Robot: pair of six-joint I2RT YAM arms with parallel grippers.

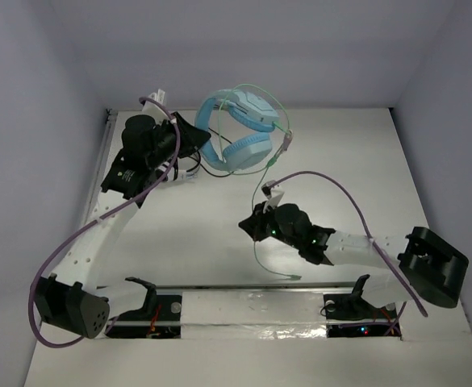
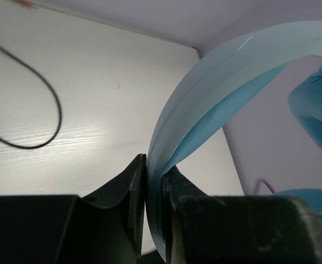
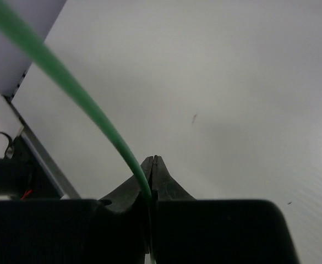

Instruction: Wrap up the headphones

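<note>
The light blue headphones (image 1: pixel 240 133) are held up at the back of the table. My left gripper (image 1: pixel 197 139) is shut on their wide headband (image 2: pixel 221 77), which is pinched between the jaws of that gripper (image 2: pixel 154 181). One padded cup (image 2: pixel 315 110) shows at the right of the left wrist view. The thin pale green cable (image 1: pixel 261 189) loops off the cups and drops to my right gripper (image 1: pixel 250 226), which is shut on it. In the right wrist view the cable (image 3: pixel 67 82) slants into that closed gripper (image 3: pixel 153 165). Its free end (image 1: pixel 294 279) trails to the near rail.
A thin black cable (image 2: pixel 45 110) lies curled on the white table under the left arm, with small white bits (image 1: pixel 189 171) beside it. Pale walls close in the table at the back and sides. A metal rail (image 1: pixel 252 286) runs along the near edge.
</note>
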